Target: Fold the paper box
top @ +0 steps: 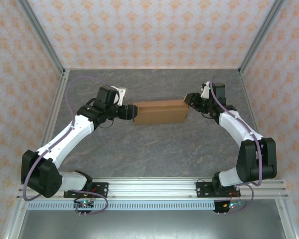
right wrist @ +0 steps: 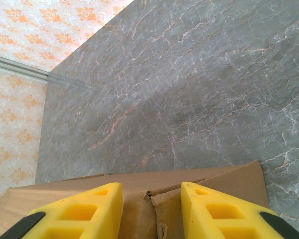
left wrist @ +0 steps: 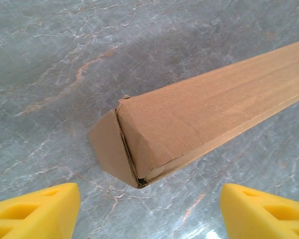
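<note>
The paper box (top: 159, 113) is a long brown cardboard tube lying across the middle of the grey table. In the left wrist view its closed left end (left wrist: 139, 144) shows tucked flaps and a small gap at the lower corner. My left gripper (top: 128, 111) sits just off that end, open, its yellow fingers (left wrist: 35, 211) wide apart with only table between them (left wrist: 149, 199). My right gripper (top: 190, 101) is at the box's far right corner. Its jaws (right wrist: 149, 185) stand partly apart over the cardboard (right wrist: 229, 179), straddling a torn seam, with nothing pinched between them.
The grey marble table (top: 154, 149) is walled by orange-patterned panels (top: 149, 30) with metal posts at the corners. An aluminium rail (top: 154, 186) carrying both arm bases runs along the near edge.
</note>
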{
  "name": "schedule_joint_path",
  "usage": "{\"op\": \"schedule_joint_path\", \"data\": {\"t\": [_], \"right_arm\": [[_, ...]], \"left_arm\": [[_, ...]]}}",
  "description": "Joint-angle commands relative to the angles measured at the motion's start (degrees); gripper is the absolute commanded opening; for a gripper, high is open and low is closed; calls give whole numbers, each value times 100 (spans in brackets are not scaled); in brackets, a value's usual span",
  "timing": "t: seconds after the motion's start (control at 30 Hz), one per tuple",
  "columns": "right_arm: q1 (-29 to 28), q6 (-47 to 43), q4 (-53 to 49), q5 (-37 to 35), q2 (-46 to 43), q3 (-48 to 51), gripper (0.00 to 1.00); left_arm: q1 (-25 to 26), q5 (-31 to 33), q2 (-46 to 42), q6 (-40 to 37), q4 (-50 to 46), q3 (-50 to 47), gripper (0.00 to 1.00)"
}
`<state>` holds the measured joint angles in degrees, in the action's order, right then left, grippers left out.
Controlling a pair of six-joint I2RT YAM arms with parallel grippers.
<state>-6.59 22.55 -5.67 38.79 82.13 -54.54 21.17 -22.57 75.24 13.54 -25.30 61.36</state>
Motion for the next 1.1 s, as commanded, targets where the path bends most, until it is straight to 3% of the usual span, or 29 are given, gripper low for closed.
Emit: {"op": "schedule_joint_path", "data": {"t": [0.0,0.2,0.37,1.07], "right_arm": [[25,-44,-122,-222,61,122,34],[26,-68,-119,-223,47,137,34],[23,-83,-117,-235,26,163,34],[26,-276,100,-373,3,519,32]], "left_arm": [[-180,-451,-54,598,609,-61,75],[-363,-360,495,1235,940,60,73],[-422,-484,893,1504,1219,27,65],[-517,-767,835,2187,2282,-1285,43]]}}
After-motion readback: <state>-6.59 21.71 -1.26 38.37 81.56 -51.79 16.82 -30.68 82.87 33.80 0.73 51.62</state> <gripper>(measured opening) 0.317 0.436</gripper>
